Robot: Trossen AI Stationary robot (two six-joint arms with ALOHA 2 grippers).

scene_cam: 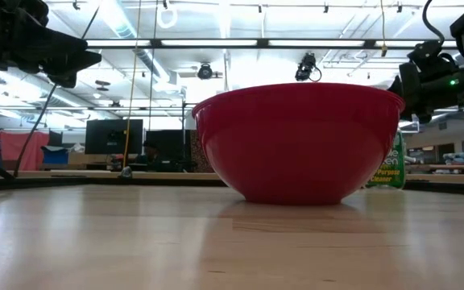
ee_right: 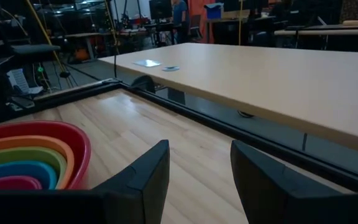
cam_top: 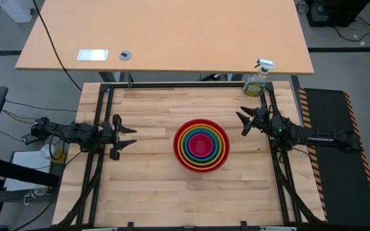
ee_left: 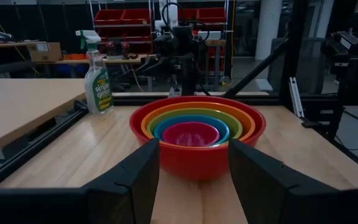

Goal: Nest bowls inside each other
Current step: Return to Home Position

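Note:
The bowls [cam_top: 201, 145] stand stacked one inside another at the table's middle: red outermost, then orange, lime green, blue, and magenta pink innermost [ee_left: 190, 134]. The red bowl's base rests on the wood [scene_cam: 296, 141]. My left gripper [cam_top: 128, 137] waits open at the table's left edge, pointing level at the stack [ee_left: 193, 180]. My right gripper [cam_top: 243, 122] waits open at the right edge, aimed past the stack's far side [ee_right: 199, 180]; only the stack's rim [ee_right: 36, 155] shows there. Neither gripper touches anything.
A clear spray bottle with a white trigger [cam_top: 257, 80] stands at the table's far right corner [ee_left: 97, 78]. A black frame [cam_top: 185, 85] borders the table. A second, lighter table [cam_top: 166, 32] lies beyond the far edge, with a small white card and a disc on it.

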